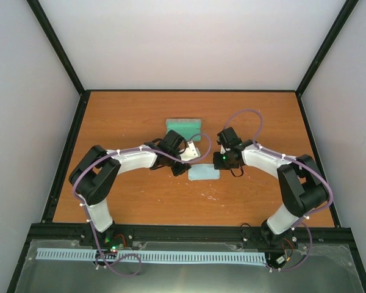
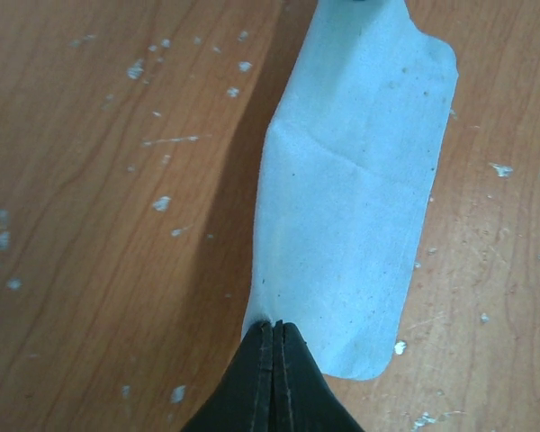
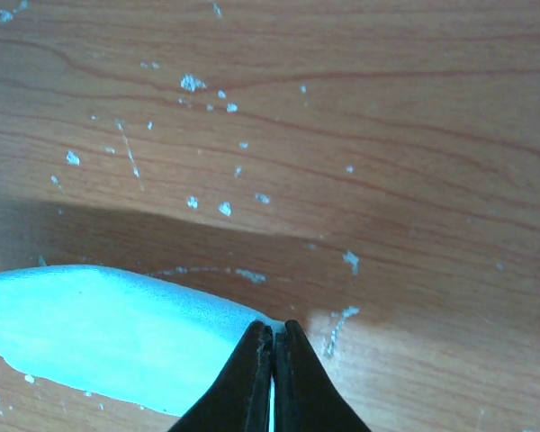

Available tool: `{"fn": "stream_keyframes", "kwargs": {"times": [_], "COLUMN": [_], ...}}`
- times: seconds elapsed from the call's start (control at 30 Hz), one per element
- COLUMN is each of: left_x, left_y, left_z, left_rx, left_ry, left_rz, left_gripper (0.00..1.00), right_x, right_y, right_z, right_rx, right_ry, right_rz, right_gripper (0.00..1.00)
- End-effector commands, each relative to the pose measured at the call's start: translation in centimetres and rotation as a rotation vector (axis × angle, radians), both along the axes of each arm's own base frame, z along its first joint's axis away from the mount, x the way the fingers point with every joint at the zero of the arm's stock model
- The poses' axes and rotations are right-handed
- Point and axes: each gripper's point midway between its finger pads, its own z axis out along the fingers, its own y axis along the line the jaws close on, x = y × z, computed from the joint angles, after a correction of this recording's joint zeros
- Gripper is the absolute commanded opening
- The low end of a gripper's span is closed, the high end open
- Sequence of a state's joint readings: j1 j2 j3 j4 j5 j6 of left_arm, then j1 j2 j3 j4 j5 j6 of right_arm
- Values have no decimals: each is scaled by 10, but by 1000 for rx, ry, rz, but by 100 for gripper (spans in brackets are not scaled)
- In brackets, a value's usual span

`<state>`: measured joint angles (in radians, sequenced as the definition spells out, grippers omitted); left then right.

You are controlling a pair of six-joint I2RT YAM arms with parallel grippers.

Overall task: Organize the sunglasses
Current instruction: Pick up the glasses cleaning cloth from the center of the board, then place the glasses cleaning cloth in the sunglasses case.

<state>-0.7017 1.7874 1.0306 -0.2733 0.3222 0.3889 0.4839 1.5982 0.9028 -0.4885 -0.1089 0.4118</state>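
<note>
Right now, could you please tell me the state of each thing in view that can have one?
left pincer: shut on one end of the cloth
right pincer: shut on its other end
cloth: light blue, creased, gripped at both ends
case: open, teal lining showing

Seen from above, the left arm (image 1: 137,160) covers part of the near edge of the teal-lined case (image 1: 183,126). A pale shape (image 1: 193,151) beside its wrist is too small to identify. Both ends of the light blue cloth (image 1: 204,173) are mostly visible between the two wrists. In the left wrist view, the left end effector (image 2: 274,328) is cut off by the bottom edge and hides the pinched cloth corner. The cloth's far end runs off the top. In the right wrist view, the right end effector (image 3: 273,331) is likewise cropped below, and the cloth runs off the left edge.
</note>
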Motion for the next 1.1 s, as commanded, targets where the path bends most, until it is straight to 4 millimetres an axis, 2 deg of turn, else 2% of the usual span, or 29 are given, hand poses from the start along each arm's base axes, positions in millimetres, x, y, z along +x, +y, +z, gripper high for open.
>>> {"fn": "stream_keyframes", "kwargs": {"times": [0.0,0.33,0.73,0.87,1.07], "left_x": [21,50,73,86,106], "left_y": [2,29,52,63,72], "left_z": [25,31,36,38,40], "left_rx": [-35,-36,-50,-50,-50], "left_ry": [-112,-151,-168,-181,-201], "left_rz": [25,82,121,140,153], "left_gripper": [1,1,1,1,1], "right_x": [17,48,89,102,113], "right_y": [8,28,61,70,79], "right_z": [5,17,14,16,11], "right_rx": [2,31,54,60,60], "right_ry": [-35,-67,-55,-60,-48], "right_rz": [16,42,88,98,106], "right_gripper": [3,3,3,3,3]}}
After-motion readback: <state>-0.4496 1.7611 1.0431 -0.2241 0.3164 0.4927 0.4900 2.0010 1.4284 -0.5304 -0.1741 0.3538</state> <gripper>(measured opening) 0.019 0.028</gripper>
